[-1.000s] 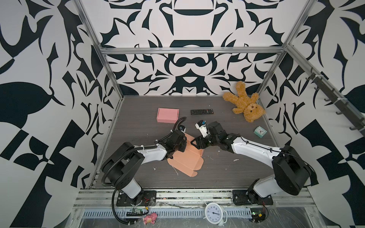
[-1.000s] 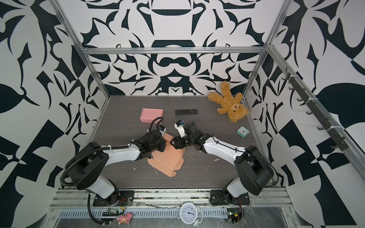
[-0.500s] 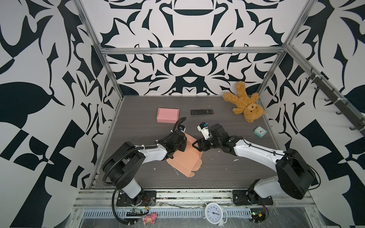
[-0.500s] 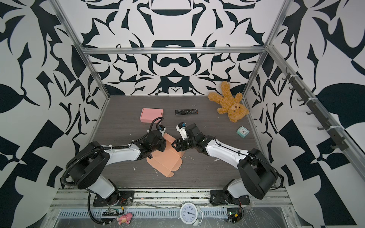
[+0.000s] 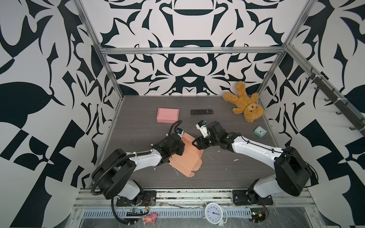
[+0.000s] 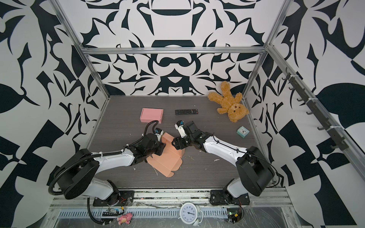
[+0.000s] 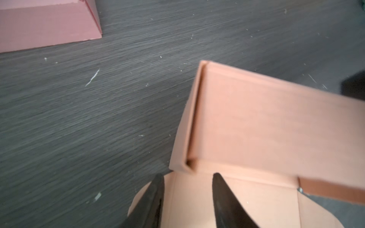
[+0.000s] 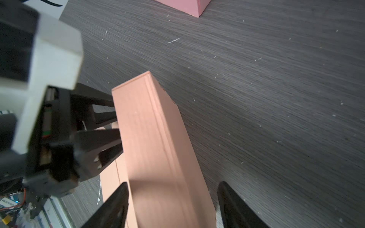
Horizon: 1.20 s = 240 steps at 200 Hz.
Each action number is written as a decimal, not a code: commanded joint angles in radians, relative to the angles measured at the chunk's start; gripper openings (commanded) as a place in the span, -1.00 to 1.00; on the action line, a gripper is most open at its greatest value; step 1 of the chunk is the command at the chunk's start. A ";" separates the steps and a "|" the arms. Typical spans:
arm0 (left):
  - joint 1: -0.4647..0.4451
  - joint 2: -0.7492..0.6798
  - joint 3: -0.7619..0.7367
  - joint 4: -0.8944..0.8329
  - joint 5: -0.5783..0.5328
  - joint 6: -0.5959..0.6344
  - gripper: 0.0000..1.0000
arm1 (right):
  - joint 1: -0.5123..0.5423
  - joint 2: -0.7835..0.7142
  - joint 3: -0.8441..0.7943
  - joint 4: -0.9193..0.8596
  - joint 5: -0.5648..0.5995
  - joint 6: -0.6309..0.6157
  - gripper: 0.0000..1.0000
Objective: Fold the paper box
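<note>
The right gripper (image 8: 173, 183) stands released, its two dark fingers spread wide to either side of a raised wall (image 8: 150, 138) of the paper box (image 5: 187, 159). One finger sits just beside the wall's face and the other is clear of it, so nothing is clamped.

Across from it, the left gripper (image 7: 187, 175) is also unclenched. There is a plain gap between its fingertips and only the flat salmon panel lies beneath them. From the right wrist view its fingers reach up to the far face of that same wall. They may be touching it, but the card hides their tips.

The box itself is a half-formed salmon cardboard sheet lying in the middle of the dark wood-grain table (image 5: 217, 173), between the two arms. One side is folded upright and the rest is flat, with flaps pointing toward the front edge.

Farther back sit a closed pink box (image 5: 167, 115), a black remote (image 5: 201, 112), a teddy bear (image 5: 245, 104) in the corner, and a small teal clock (image 5: 260, 131).
</note>
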 commanded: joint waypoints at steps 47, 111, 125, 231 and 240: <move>-0.004 -0.281 -0.042 -0.303 0.149 -0.155 0.04 | 0.008 0.039 0.051 -0.022 0.036 -0.023 0.40; -0.002 -0.420 0.000 -0.495 0.211 -0.205 0.09 | -0.033 0.047 0.034 0.015 -0.019 -0.008 0.11; 0.000 -0.432 0.009 -0.522 0.222 -0.213 0.09 | -0.054 0.047 0.022 0.034 -0.045 0.003 0.06; 0.250 -0.500 -0.070 -0.508 0.464 -0.331 0.27 | -0.182 0.046 -0.115 0.215 -0.198 0.096 -0.08; 0.252 -0.496 -0.069 -0.504 0.460 -0.338 0.33 | -0.185 0.046 -0.122 0.224 -0.198 0.098 -0.08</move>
